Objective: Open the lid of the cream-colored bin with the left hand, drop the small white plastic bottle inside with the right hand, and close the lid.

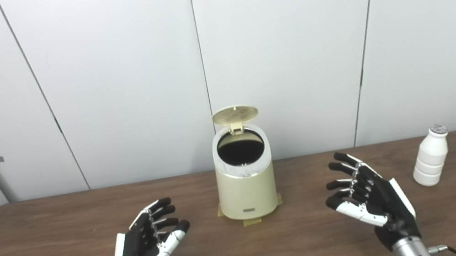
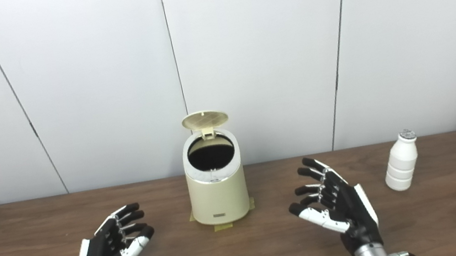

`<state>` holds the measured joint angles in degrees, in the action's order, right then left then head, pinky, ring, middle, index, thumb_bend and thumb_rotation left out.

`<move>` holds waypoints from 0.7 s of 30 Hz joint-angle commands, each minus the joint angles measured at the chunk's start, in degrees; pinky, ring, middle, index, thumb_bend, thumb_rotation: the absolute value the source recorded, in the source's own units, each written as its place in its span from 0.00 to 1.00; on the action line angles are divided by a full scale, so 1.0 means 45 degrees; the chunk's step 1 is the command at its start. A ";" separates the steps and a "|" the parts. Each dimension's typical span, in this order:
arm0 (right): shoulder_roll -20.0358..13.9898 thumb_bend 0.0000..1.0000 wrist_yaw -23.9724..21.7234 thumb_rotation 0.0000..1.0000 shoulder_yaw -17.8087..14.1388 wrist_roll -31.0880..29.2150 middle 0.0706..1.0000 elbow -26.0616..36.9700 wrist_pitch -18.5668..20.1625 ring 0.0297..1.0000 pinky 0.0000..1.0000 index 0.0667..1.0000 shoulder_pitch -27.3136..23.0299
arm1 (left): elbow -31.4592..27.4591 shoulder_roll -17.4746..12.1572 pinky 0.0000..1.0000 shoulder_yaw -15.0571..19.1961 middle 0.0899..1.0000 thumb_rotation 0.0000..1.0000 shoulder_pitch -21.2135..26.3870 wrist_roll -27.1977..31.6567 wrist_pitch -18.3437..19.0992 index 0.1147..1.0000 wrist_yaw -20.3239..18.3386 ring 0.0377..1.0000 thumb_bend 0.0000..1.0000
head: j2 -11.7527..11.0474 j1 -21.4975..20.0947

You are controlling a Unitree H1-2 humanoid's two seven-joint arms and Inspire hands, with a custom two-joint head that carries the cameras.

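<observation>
Small white plastic bottle (image 1: 430,156) upright at right of frame — just beyond right hand (image 1: 372,199), untouched. Cream-colored cylindrical bin (image 1: 245,180) centre, lid (image 1: 235,114) up. Both hands — left hand (image 1: 148,244) too — spread, holding nothing.

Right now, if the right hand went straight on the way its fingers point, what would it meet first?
Probably the cream bin. The right hand is open, fingers aimed up-left toward the bin's right side, with only bare table between. The white bottle stands off to its right, outside that line. Depth is unclear, so it might pass just behind.
</observation>
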<state>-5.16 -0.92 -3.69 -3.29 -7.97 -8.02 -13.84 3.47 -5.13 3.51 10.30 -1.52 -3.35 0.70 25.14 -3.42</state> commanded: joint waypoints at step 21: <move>-0.6125 0.82 -0.0120 0.17 -0.1452 0.2985 0.74 0.1811 0.4025 0.68 0.60 0.73 -0.6201 | 0.1207 -0.1395 0.58 0.0303 0.76 0.22 0.0940 0.0257 -0.1451 0.78 -0.0506 0.72 0.58 | -0.1470 -0.4458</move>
<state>-30.54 -1.36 -9.28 9.74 -1.85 9.41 -38.95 9.62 -10.84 4.82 11.33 -1.09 -7.79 -1.14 18.63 -23.20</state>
